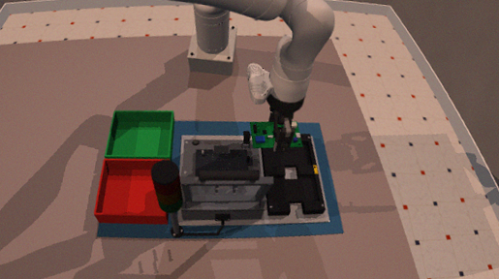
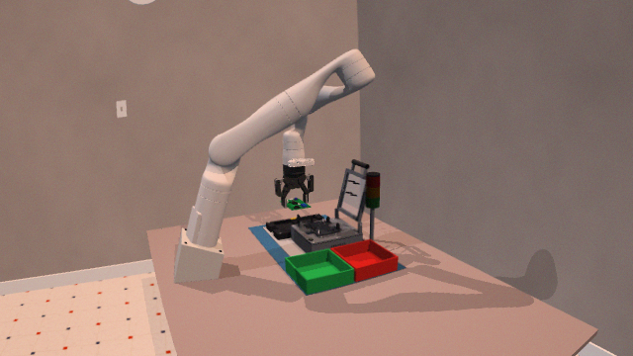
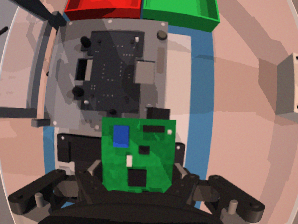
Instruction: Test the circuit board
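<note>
My gripper [image 1: 282,133] [image 2: 295,200] [image 3: 137,171] is shut on the green circuit board [image 1: 264,137] [image 2: 298,204] [image 3: 139,155] by its edges, component side up. It holds the board in the air over the far end of the black tray [image 1: 295,180] [image 2: 278,228] [image 3: 72,151], beside the grey tester [image 1: 188,160] [image 2: 323,236] [image 3: 67,63]. The tester's lid [image 2: 352,190] [image 1: 227,194] stands open and upright. The signal light [image 1: 166,185] [image 2: 372,190] looks dark. The green bin [image 1: 144,112] [image 2: 316,275] and red bin [image 1: 128,216] [image 2: 368,262] sit side by side next to the tester.
Tester, tray and bins stand on a blue mat [image 1: 334,215] [image 2: 262,236]. The arm's base [image 1: 210,53] [image 2: 198,259] is behind them. The signal light's pole stands at the tester's corner by the red bin.
</note>
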Controlling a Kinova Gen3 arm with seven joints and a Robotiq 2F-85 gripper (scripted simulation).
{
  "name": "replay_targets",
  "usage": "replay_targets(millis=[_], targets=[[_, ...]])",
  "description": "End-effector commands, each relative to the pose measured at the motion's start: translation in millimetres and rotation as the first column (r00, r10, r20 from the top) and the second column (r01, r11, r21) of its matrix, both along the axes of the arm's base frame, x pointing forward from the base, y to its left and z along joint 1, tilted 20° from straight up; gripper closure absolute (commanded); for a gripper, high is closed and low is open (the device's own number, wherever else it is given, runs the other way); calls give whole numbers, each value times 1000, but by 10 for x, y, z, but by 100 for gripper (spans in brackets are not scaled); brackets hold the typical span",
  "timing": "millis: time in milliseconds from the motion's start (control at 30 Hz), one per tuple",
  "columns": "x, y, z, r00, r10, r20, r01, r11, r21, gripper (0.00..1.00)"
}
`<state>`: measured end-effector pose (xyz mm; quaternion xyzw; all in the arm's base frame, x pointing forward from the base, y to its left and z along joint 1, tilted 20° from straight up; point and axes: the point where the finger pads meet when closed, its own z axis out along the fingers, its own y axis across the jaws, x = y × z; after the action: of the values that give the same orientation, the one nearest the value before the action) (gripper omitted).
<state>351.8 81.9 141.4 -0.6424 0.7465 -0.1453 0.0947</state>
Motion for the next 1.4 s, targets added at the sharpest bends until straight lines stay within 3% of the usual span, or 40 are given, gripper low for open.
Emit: replay_targets(millis=[0, 833, 1367], targets=[[39, -203, 36, 999, -32, 4, 32, 999, 0, 23], [114, -940, 202, 999, -32, 4, 32, 999, 0, 23], [137, -1168, 254, 999, -32, 4, 32, 999, 0, 23]])
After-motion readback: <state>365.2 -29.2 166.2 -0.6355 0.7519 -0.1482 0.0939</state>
